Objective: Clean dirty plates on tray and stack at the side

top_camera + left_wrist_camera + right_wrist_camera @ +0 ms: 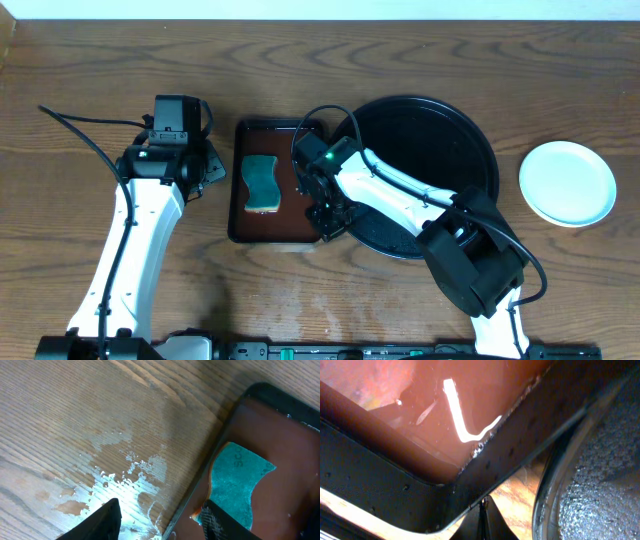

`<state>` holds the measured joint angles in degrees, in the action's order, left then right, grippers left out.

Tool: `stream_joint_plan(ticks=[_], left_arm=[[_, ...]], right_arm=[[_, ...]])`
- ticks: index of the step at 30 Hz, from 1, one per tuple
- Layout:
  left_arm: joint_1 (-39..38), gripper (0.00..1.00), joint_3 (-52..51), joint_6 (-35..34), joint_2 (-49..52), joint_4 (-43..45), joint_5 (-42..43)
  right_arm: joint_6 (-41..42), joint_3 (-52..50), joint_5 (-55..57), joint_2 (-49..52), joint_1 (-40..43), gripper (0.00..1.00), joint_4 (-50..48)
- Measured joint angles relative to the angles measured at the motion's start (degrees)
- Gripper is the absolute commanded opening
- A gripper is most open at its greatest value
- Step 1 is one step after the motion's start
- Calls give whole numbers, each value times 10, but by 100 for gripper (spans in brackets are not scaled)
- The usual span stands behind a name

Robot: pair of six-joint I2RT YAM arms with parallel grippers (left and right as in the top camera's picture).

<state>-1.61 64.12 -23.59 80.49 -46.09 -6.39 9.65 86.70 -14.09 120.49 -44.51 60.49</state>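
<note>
The round black tray holds no plates; its rim and textured floor show in the right wrist view. A pale mint-white plate lies on the bare wood at the right; a second edge shows under it, and I cannot tell how many plates are stacked there. My right gripper is shut, its fingertips pressed together at the near right corner of the brown rectangular tray, between it and the black tray. My left gripper is open and empty, its fingers raised well above the table near the brown tray's left rim.
The brown rectangular tray stands left of the black tray, with a teal and orange sponge lying in it. A wet patch shines on the wood to the left of this tray.
</note>
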Motion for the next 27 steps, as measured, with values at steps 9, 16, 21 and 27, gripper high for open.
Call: stream_joint_plan(ticks=[9, 16, 21, 27], left_arm=[[0, 53, 0, 0, 0, 0, 0], [0, 54, 0, 0, 0, 0, 0], [0, 53, 0, 0, 0, 0, 0], [0, 61, 0, -2, 0, 0, 0]], right_arm=[[4, -1, -17, 0, 0, 1, -14], [4, -1, -31, 0, 0, 1, -24], [3, 2, -38, 0, 4, 6, -3], [-16, 89, -36, 0, 54, 11, 76]])
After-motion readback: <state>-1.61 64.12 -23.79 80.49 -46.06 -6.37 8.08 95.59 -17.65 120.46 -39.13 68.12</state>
